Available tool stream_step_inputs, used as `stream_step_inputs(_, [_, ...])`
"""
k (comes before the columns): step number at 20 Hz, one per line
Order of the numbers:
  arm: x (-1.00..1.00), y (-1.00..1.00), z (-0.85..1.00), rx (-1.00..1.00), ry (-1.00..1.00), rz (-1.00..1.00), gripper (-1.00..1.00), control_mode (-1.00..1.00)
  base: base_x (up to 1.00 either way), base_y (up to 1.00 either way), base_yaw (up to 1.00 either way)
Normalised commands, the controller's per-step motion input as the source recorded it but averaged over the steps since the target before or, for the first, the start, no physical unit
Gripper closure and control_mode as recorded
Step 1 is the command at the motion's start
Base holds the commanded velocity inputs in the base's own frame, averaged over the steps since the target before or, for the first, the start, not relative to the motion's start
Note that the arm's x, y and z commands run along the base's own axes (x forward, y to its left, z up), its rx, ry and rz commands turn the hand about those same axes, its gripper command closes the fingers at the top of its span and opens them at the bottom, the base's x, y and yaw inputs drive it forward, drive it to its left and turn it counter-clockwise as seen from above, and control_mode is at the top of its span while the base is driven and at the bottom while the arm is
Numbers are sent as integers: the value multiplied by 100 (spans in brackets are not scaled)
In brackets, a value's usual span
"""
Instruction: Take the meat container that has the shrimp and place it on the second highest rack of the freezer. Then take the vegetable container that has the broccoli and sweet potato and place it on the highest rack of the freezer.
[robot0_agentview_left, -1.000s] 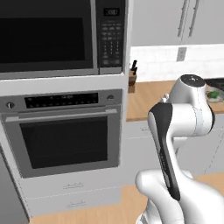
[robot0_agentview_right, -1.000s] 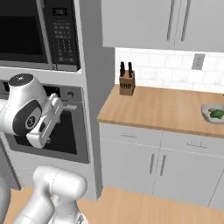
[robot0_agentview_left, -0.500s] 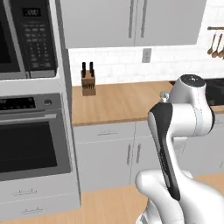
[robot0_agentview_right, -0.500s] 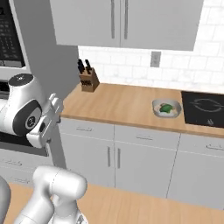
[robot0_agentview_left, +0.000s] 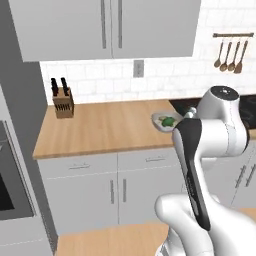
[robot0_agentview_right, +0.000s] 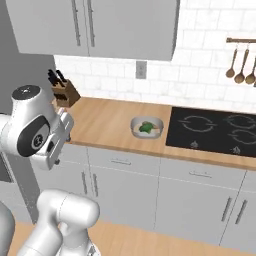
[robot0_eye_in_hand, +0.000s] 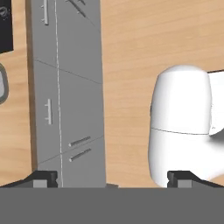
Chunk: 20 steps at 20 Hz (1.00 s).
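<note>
A wooden table (robot0_agentview_left: 110, 130) is seen running along the far wall above grey cabinet doors (robot0_agentview_left: 115, 192), with white tiles behind it and grey wall cupboards (robot0_agentview_right: 95, 25) overhead. A small grey container (robot0_agentview_right: 147, 127) holding green broccoli (robot0_agentview_right: 146, 127) is set on the table, just left of the black cooktop (robot0_agentview_right: 215, 130) and near the table's front edge. In the left base view the same container (robot0_agentview_left: 165, 121) is partly covered by the white arm (robot0_agentview_left: 200, 150). Whether sweet potato lies in it cannot be told at this size. A knife block (robot0_agentview_left: 63, 102) with dark handles is placed at the far left end of the table, against the wall, well apart from the container. Wooden spoons (robot0_agentview_right: 240, 62) are hung from a rail on the tiles above the cooktop. A power socket (robot0_agentview_left: 138, 68) is fixed to the wall between the block and the spoons.

In the hand view the jaws (robot0_eye_in_hand: 113, 178) are held spread wide, with nothing between them; they are pointed down at the wooden floor (robot0_eye_in_hand: 131, 65) and the cabinet fronts. The arm is kept folded close over the base, well short of the table. A strip of the dark oven front (robot0_agentview_left: 7, 175) is visible at the left edge of the left base view.
</note>
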Motion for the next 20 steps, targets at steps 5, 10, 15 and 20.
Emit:
stream_step_inputs(5, [0,0,0,0,0,0,-100,100,80,-17,2])
stream_step_inputs(10, [0,0,0,0,0,0,-100,100,80,-12,0])
stream_step_inputs(15, [0,0,0,0,0,0,-100,100,31,-13,0])
stream_step_inputs(20, [11,-71,-2,5,7,0,-100,-100,3,-3,0])
